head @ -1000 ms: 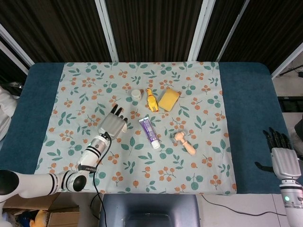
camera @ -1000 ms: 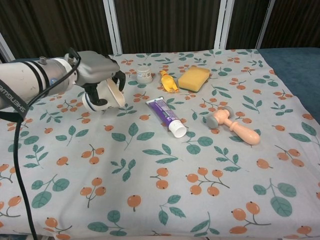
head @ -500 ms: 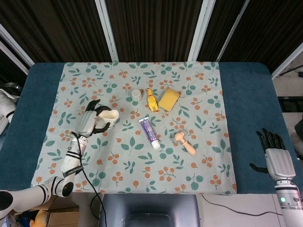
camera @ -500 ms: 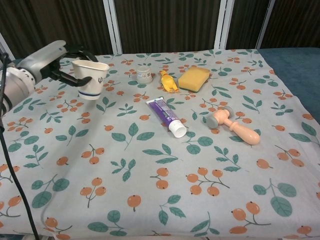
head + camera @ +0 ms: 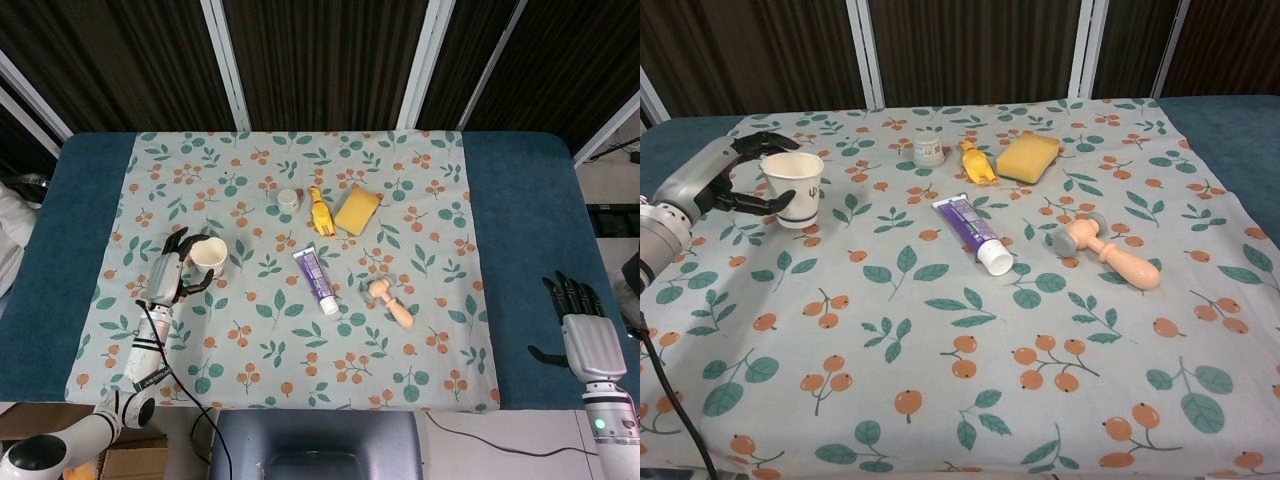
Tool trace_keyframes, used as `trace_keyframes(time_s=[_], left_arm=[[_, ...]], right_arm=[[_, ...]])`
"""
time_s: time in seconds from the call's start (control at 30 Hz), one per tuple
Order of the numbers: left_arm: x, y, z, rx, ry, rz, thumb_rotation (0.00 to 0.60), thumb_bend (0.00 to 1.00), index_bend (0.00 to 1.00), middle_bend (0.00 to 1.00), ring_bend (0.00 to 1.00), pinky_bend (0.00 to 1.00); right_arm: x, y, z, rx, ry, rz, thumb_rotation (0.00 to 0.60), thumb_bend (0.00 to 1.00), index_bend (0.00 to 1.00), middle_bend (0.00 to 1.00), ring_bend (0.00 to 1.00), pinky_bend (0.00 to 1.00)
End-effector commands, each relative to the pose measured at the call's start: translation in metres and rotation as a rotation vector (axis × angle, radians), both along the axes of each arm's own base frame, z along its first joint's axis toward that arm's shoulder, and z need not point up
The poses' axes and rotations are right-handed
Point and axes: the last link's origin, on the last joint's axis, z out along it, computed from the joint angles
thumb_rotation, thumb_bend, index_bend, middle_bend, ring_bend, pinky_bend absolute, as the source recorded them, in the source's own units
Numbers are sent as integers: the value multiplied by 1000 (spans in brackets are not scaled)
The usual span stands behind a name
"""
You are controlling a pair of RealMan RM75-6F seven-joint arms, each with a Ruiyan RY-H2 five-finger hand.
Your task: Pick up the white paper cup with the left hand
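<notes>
Fingers [image 5: 745,148] of the left hand [image 5: 702,178] curl around the white paper cup with a blue band [image 5: 793,187], holding it upright near the left edge of the leaf-and-berry patterned cloth [image 5: 970,300] on the counter. Well to its right lie a small round tin [image 5: 928,151], a yellow rubber chicken toy [image 5: 976,161], a yellow sponge block [image 5: 1028,156], a purple-and-white tube [image 5: 975,233] and a peach wooden roller [image 5: 1105,250]. The right hand [image 5: 591,342] sits off the cloth at the counter's far right, fingers spread and holding nothing.
</notes>
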Motion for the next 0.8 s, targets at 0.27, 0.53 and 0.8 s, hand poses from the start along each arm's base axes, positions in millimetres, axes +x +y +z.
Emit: trace_keyframes(time_s=[0.27,0.53,0.8], left_arm=[[1,0,4,-17,-21,-14,600,363,0,0,0,12],[26,-30,72,78,161,-151,600,384,0,0,0,0],[-24,-146,148,92,656,1,600,370,0,0,0,0]], right_arm=[[-1,0,1,-2,-5,1,600,217,0,0,0,0],[-1,1,11,-56,45,24,600,217,0,0,0,0],[-6,9,17,-134,67,118,600,217,0,0,0,0]])
